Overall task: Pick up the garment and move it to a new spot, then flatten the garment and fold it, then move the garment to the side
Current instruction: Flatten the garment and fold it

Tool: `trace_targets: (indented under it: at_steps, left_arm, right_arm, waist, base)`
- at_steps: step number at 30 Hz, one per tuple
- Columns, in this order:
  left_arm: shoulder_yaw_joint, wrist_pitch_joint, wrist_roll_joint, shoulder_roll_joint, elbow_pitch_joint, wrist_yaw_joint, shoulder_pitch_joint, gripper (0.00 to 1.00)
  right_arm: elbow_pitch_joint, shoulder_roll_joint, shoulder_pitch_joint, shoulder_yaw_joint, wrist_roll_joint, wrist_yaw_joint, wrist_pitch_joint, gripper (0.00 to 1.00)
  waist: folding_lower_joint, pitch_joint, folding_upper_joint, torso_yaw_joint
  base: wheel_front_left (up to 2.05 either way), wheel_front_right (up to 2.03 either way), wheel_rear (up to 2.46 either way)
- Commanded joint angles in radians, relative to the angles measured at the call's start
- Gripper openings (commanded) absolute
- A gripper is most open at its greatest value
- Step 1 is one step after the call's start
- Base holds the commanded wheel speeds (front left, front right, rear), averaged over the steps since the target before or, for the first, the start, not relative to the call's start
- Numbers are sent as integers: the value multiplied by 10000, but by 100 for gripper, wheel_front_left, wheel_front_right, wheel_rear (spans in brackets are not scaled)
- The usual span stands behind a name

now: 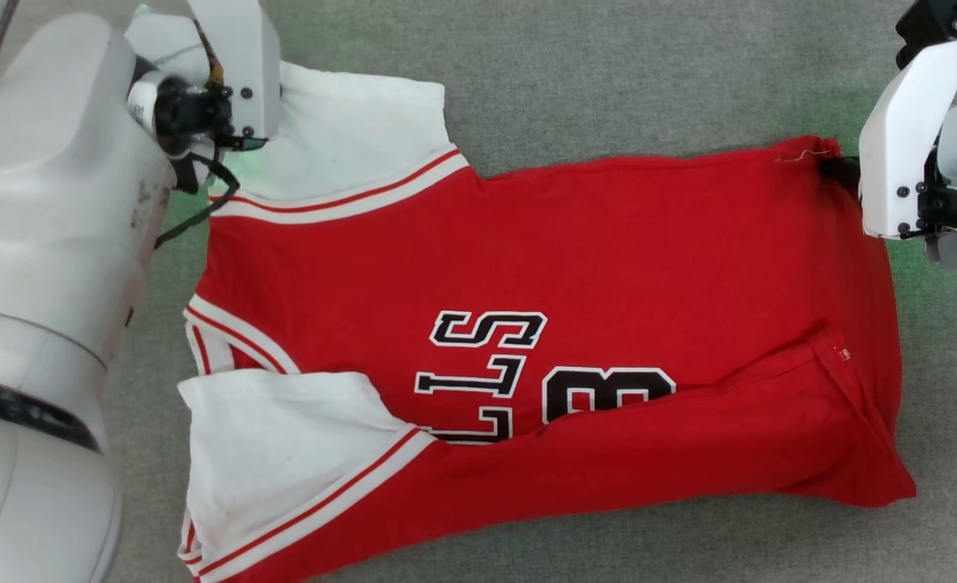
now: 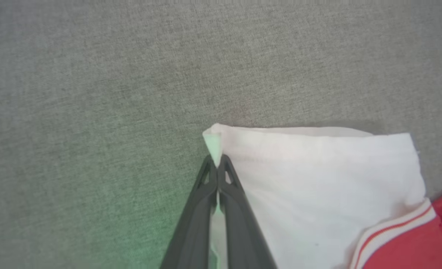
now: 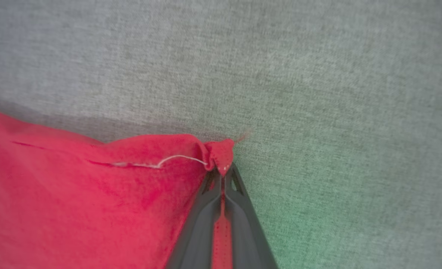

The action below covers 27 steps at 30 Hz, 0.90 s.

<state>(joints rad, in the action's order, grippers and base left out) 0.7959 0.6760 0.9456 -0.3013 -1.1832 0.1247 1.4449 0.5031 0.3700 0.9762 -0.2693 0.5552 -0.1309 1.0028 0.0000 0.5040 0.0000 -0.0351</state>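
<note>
The garment lies spread on the grey table, its black lettering near the middle. On the robot's side of the lettering a red flap is already turned over and covers the lower part of the letters. The step in hand looks like the matching fold of the far edge.

To do it well, both arms should rise together and only a little, so the cloth between them stays lightly taut without stretching. They should then carry the far edge toward the lettering at the same pace and lay it down straight. If one arm leads, the edge will skew. The white sleeve is loose and may flop or bunch, so it wants a slow, level sweep. Both pinches are thin, at the very corners, and a sharp tug could pull the cloth free.

The left gripper is closed tight on the outer corner of that sleeve, far to the left of the lettering, with a white tip poking out past the fingers. The right gripper is closed tight on the red hem corner, far to the right of the lettering.
</note>
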Motion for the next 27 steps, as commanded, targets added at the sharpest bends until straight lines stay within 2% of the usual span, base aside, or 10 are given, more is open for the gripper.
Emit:
trace_targets:
  at_steps: [1,6,10,18,27]
  left_arm:
    - [-28,-58,61,-38,-66,59,-38,0]
    - [-188,-399,324,-83,-44,59,-73,0]
    - [-204,-529,558,-166,318,63,-218,0]
    - [-48,-364,1136,-984,1625,54,-937,0]
    - [221,108,1502,-1978,3355,-45,-2239,0]
  right_arm:
    - [220,-28,-127,-127,108,5,-58,0]
    - [242,167,-138,-241,447,3,-608,0]
    - [-122,560,-428,-529,892,3,-1260,0]
    - [-1198,1731,-1492,-1314,1602,5,-2525,0]
    - [-2383,2876,-3140,-1463,2233,5,-3199,0]
  waist:
    - [0,-96,0,63]
    - [0,-443,0,236]
    - [0,-839,0,468]
    - [0,-1760,0,897]
    - [0,-2748,0,1290]
  base:
    - [0,0,0]
    - [0,0,0]
    - [0,0,0]
    - [0,0,0]
    - [0,0,0]
